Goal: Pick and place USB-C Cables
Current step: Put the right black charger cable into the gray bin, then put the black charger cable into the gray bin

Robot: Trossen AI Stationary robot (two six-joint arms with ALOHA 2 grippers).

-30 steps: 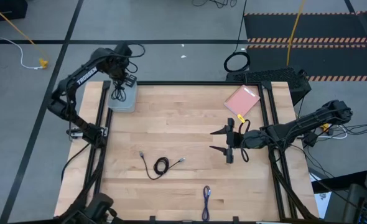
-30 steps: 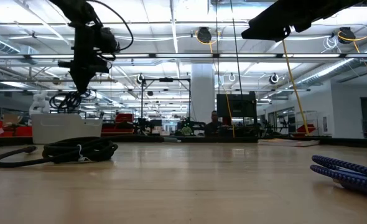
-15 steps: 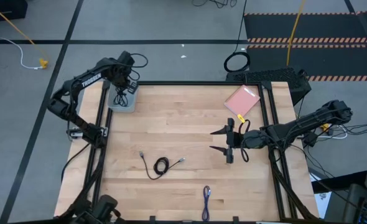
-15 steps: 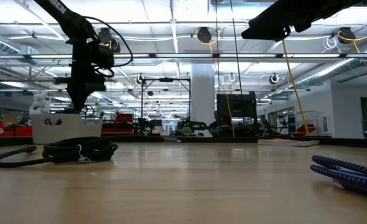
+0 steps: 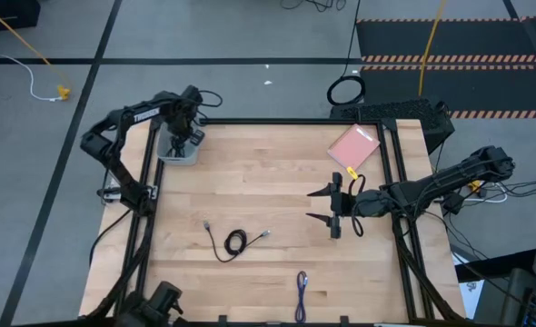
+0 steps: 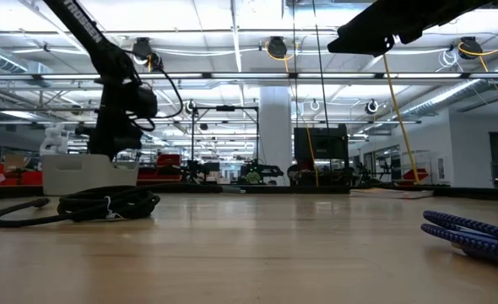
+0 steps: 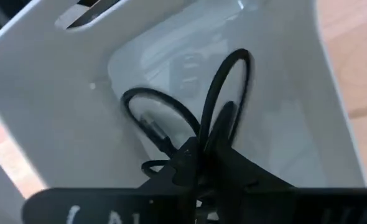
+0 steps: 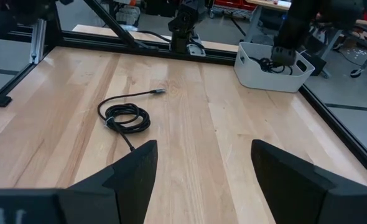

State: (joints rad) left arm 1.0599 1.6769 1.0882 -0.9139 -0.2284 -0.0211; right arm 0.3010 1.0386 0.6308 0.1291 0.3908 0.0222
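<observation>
Cable lowered into the white bin at upper left

Left gripper sits inside the bin, its fingertips closed on the looped black cable. Right gripper, spread wide, hovers centre-right. Coiled black cable lies lower centre, ends pointing left and right; the blue-purple cable runs vertically at the bottom edge.

White bin and pink square on the wooden surface

The bin sits at a far corner; the flat pink square lies near the opposite far corner.
</observation>
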